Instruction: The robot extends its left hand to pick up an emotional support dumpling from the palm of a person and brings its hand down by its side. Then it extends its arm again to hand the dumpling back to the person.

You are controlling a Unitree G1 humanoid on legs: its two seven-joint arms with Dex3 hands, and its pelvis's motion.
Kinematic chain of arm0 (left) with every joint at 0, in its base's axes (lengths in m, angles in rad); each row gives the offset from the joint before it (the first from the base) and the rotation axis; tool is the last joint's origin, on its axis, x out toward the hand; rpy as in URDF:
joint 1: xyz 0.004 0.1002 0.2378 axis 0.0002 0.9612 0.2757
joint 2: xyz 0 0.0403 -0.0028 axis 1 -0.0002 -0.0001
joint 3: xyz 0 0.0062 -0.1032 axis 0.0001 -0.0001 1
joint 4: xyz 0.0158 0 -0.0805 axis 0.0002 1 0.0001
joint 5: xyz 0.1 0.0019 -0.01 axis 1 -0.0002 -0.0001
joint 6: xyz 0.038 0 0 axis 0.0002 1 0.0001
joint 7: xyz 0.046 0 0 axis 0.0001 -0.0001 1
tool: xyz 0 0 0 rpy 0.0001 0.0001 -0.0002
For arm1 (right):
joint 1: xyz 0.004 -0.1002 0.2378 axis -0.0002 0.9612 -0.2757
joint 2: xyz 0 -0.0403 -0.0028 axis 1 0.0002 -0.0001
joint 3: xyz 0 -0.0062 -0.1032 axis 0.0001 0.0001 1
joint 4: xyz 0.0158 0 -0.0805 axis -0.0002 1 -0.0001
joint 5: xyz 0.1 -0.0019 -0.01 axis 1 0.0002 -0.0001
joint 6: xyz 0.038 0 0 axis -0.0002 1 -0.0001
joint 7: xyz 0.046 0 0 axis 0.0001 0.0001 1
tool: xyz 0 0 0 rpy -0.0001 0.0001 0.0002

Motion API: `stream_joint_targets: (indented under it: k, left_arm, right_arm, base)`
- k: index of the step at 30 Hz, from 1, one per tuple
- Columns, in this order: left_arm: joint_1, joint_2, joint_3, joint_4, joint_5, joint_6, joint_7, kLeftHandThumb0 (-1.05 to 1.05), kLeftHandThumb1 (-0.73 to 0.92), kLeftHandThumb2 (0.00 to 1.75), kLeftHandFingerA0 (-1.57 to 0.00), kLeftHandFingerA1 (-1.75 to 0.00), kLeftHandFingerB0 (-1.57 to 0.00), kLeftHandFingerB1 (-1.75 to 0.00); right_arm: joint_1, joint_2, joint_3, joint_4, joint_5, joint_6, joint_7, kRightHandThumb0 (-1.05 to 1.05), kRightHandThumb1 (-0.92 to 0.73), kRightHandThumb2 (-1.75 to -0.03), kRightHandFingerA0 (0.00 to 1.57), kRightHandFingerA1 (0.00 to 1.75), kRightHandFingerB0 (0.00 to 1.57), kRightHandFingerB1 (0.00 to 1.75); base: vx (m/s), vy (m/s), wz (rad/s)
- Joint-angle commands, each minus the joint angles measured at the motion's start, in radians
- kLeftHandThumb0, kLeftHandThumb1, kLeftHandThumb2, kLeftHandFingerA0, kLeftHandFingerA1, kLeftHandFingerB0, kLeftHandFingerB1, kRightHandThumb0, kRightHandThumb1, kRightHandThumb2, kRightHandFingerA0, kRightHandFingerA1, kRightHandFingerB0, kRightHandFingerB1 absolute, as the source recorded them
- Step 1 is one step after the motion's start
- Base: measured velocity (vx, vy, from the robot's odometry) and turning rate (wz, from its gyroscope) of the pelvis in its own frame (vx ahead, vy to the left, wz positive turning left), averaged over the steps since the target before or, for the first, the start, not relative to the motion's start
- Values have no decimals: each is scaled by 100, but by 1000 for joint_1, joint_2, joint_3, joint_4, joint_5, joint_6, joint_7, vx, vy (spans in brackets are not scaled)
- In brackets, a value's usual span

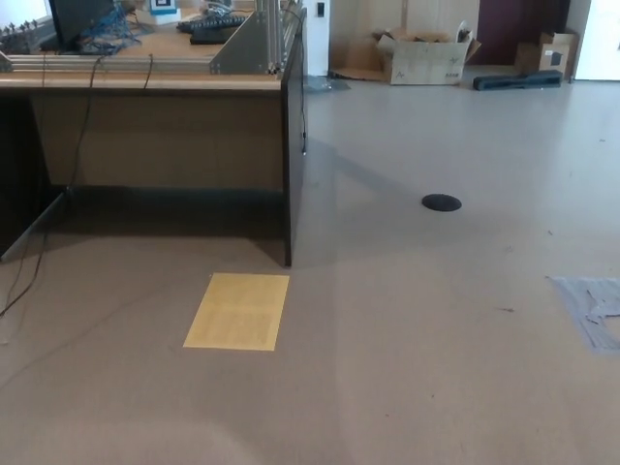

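Note:
Neither the dumpling nor the person's palm shows in the head view at this moment. No part of my arms or hands is in the picture either. Only the beige floor (417, 368) and the room beyond it are visible.
A wooden desk (160, 116) with a dark side panel stands at the upper left, cables hanging at its left. A yellow sheet (238, 310) lies on the floor before it. A black round floor cover (441, 202) sits mid-right, grey tape (593, 305) at the right edge, cardboard boxes (421, 50) at the back.

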Motion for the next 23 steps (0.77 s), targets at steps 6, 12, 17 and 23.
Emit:
stream_joint_targets:
  k: [6,12,17,23]
  left_arm:
    - [25,14,-92,209,202,-445,318,-72,63,97,-12,-46,0,-36]
    - [3,27,-111,243,197,-482,329,-68,81,65,-16,-31,-11,-25]
    - [-19,39,-132,267,203,-506,349,-35,52,107,0,-48,0,-48]
    - [-47,45,-146,301,195,-533,360,-36,52,107,-1,-49,0,-48]
  right_arm:
    - [43,-17,-40,-13,17,-33,-72,-80,-87,-66,42,50,33,38]
    - [33,-20,-37,-16,6,-30,-82,-81,-88,-67,42,50,34,38]
    - [17,-22,-38,-18,8,-13,-76,-82,-88,-67,41,48,32,37]
    - [3,-19,-45,-15,12,-9,-74,-83,-88,-67,42,48,33,37]
  base:
    - [0,0,0]
    - [0,0,0]
    - [0,0,0]
    - [0,0,0]
